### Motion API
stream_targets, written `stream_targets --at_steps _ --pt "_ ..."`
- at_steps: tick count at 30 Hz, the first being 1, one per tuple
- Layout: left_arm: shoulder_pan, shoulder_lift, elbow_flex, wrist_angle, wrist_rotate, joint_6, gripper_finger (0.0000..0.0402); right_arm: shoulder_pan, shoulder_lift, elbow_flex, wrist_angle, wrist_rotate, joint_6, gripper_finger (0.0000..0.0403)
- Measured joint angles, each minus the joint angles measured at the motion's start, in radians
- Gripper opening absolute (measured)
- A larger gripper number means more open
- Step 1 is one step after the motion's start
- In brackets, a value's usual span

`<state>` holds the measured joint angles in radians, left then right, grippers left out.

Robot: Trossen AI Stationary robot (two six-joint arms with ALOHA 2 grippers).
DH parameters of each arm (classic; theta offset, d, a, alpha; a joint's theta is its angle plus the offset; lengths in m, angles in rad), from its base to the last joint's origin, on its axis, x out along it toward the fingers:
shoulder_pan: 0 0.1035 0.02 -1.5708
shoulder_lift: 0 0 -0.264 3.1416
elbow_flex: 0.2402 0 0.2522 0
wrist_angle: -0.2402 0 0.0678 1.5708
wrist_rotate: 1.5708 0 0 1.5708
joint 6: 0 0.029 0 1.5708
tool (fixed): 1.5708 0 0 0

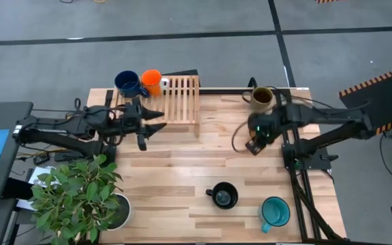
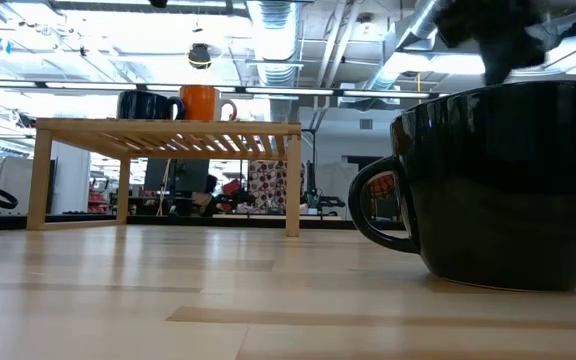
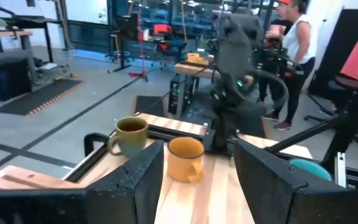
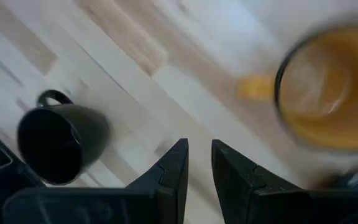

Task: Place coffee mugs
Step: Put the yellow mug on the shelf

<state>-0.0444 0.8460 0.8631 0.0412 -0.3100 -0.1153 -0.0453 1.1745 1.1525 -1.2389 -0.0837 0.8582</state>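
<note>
So on the desk (image 1: pixel 182 163) there's a little wooden slatted rack (image 1: pixel 181 99) sitting at the far side, left of centre. Two mugs are already up on its left end: the dark blue mug (image 1: pixel 127 83) and the orange mug (image 1: pixel 151 80) right beside it, basically touching. From the low view you can see both standing upright on top of the rack.

The left gripper (image 1: pixel 156 124) hangs just near of the rack, jaws partly open with nothing in them, pointing right across the desk.

The right gripper (image 1: pixel 253 146) is over the right half of the desk, pointing down. Its jaws are almost closed with only a thin gap, and nothing is between them. The yellow mug (image 4: pixel 325 87) sits upright on the desk right beside that gripper; it's hidden under the arm in the high view, but both wrist views catch it.

The olive-brown mug (image 1: pixel 262 98) is at the far right edge, just far of the right arm. The black mug (image 1: pixel 224 195) stands on the near side around centre, handle pointing left. The teal mug (image 1: pixel 275 211) is to its right, near the right corner.

A leafy plant in a white pot (image 1: pixel 119 211) sits on the near left corner. A person (image 3: pixel 294 43) stands in the room beyond the desk.
</note>
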Motion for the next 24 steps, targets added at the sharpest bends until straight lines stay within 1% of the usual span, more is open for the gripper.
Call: stream_targets --at_steps 3,5,8,10,13,16,18,20,24 --pt "0.0 -0.01 0.0 -0.004 -0.019 0.003 0.0181 0.089 -0.009 -0.115 0.064 0.001 0.207 0.0098" --pt "0.0 -0.013 0.0 -0.003 -0.021 0.011 0.0181 0.134 -0.012 -0.171 0.111 0.013 0.317 0.0098" --pt "0.0 -0.011 0.0 -0.005 -0.035 0.034 0.0181 0.173 -0.02 -0.215 0.112 0.12 0.474 0.0098" --pt "0.0 -0.011 0.0 -0.006 -0.046 0.048 0.0181 0.177 -0.036 -0.228 0.056 0.198 0.571 0.0098" --pt "0.004 -0.011 0.0 -0.006 -0.046 0.065 0.0181 0.171 -0.074 -0.225 -0.115 0.302 0.762 0.0098" --pt "0.006 -0.01 0.0 -0.005 -0.046 0.061 0.0181 0.159 -0.131 -0.226 -0.273 0.379 0.93 0.0098" --pt "0.006 -0.01 0.0 -0.007 -0.046 0.061 0.0181 0.14 -0.17 -0.226 -0.318 0.419 0.976 0.0099" --pt "0.006 -0.01 0.0 -0.007 -0.046 0.061 0.0181 0.11 -0.21 -0.226 -0.3 0.447 0.983 0.0099" --pt "0.007 -0.01 0.0 -0.006 -0.046 0.061 0.0181 0.045 -0.25 -0.228 -0.216 0.464 0.905 0.0099"
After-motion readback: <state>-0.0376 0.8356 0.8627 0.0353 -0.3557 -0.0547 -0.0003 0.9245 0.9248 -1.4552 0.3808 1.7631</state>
